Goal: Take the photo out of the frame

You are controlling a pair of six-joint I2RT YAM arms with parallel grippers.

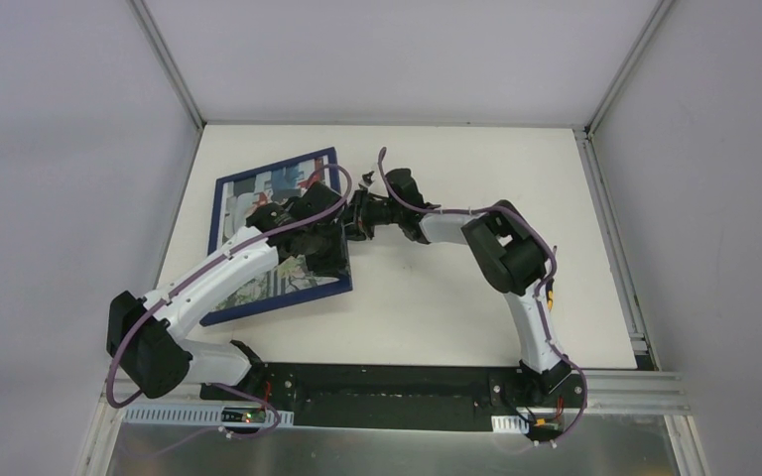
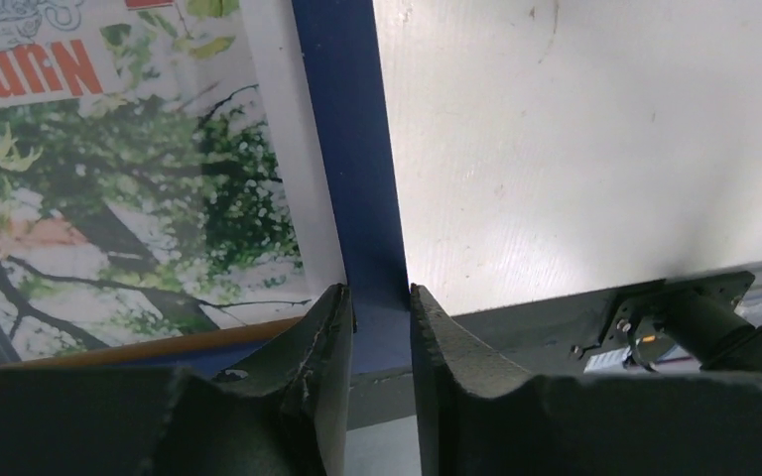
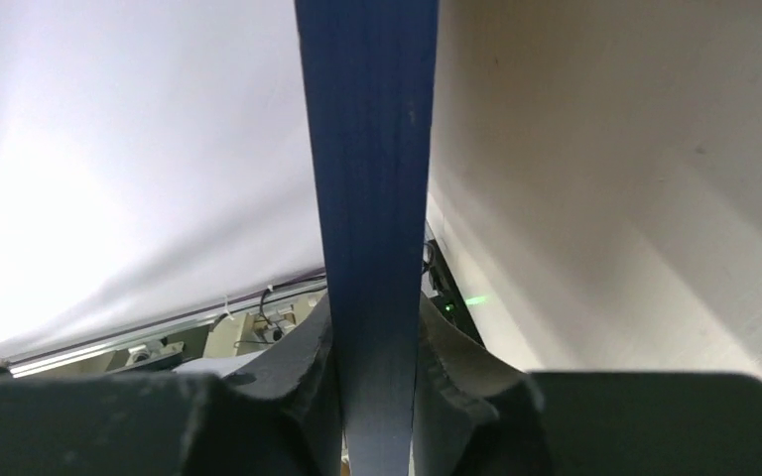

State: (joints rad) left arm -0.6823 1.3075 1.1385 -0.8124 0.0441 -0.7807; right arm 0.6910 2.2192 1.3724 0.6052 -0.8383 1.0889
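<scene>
Bordering leafy photo [image 2: 139,188]: frame [image 2: 352,149], seemingly tilted.

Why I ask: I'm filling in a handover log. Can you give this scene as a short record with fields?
frame: blue-edged, face up, tilted up off the table
photo: colourful print, in the frame, not yet taken out
left pincer: closed on the frame's blue edge, near a corner
right pincer: closed on the frame's blue edge
flat or lifted: lifted

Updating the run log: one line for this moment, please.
left gripper: shut on frame | right gripper: shut on frame | photo: in frame
</scene>
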